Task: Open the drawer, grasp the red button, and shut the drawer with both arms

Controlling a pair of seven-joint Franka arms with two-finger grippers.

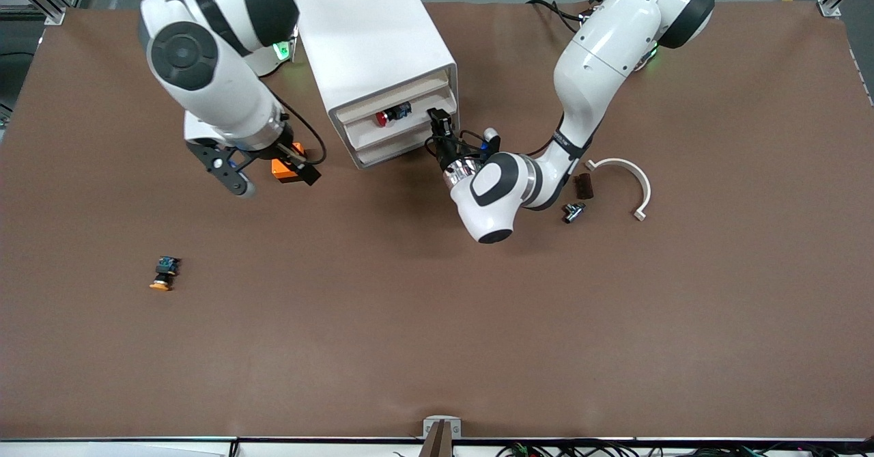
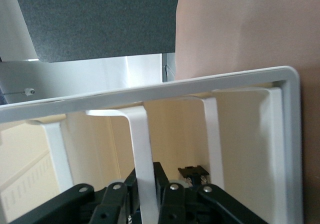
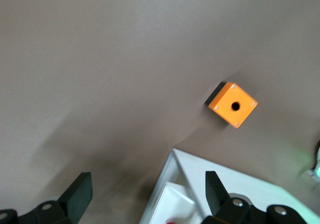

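Note:
The white cabinet [image 1: 369,40] stands near the robots' bases. One drawer [image 1: 382,132] is pulled out a little. The button [image 1: 391,116], with its red cap and blue rear block, lies in it. My left gripper [image 1: 437,126] is at the drawer's front edge. In the left wrist view its fingers [image 2: 167,194] are clamped on the drawer's white front lip [image 2: 145,174]. My right gripper [image 1: 270,177] is open and empty. It hangs over the orange cube [image 1: 287,169], beside the cabinet toward the right arm's end. In the right wrist view [image 3: 148,194] the cube [image 3: 231,104] and a cabinet corner [image 3: 200,184] show.
A button with an orange-yellow cap [image 1: 164,272] lies on the table nearer the front camera, toward the right arm's end. Beside the left arm lie a white curved piece [image 1: 642,177], a small brown block [image 1: 582,185] and a metal fitting [image 1: 572,211].

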